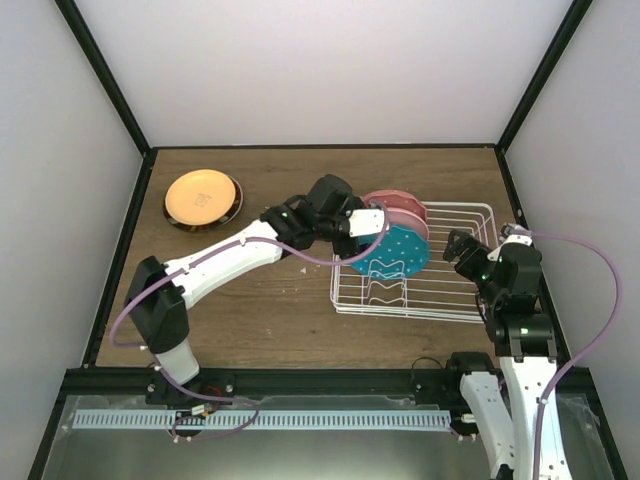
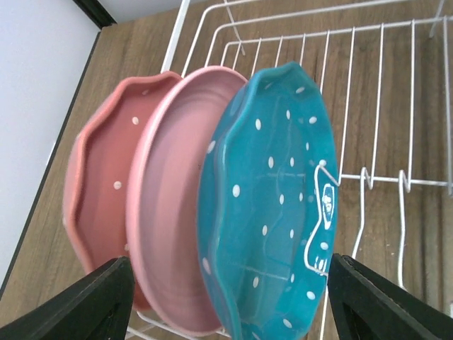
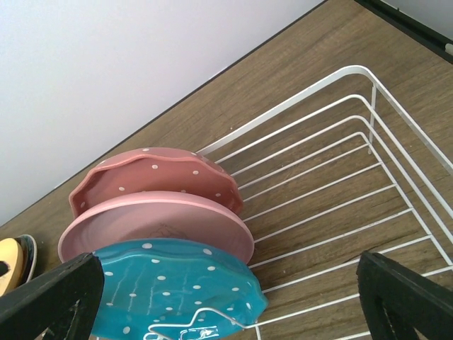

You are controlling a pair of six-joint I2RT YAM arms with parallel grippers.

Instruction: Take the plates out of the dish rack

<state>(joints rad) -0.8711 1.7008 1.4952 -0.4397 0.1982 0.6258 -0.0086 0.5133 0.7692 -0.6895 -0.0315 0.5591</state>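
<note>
On the wooden worktop (image 1: pixel 260 310), the right fingers (image 3: pixel 56 301) hung spread wide and empty at three o'clock of the white wire dish rack (image 1: pixel 450 295). Three plates stood on edge, packed close together in the rack's nine o'clock end. The left fingers (image 2: pixel 85 304), also spread wide and gripping nothing, hovered close to the nearest, a teal plate (image 2: pixel 269 212) with white dots and a wavy rim. Behind it stood a smooth pink plate (image 2: pixel 170 212), then a scalloped pink plate (image 2: pixel 95 191) speckled white. Farther off, at ten o'clock of the rack, an orange plate (image 1: pixel 202 197) lay flat on top of a dark plate on the worktop. The plates looked like glazed ceramic: rigid, fairly heavy for a two-finger hold, slick on both faces and likely to chip if knocked against wire or each other. The free upper rim of the teal plate, pinched front and back, seemed the soundest hold, followed by a straight lift clear of the dividers.
</note>
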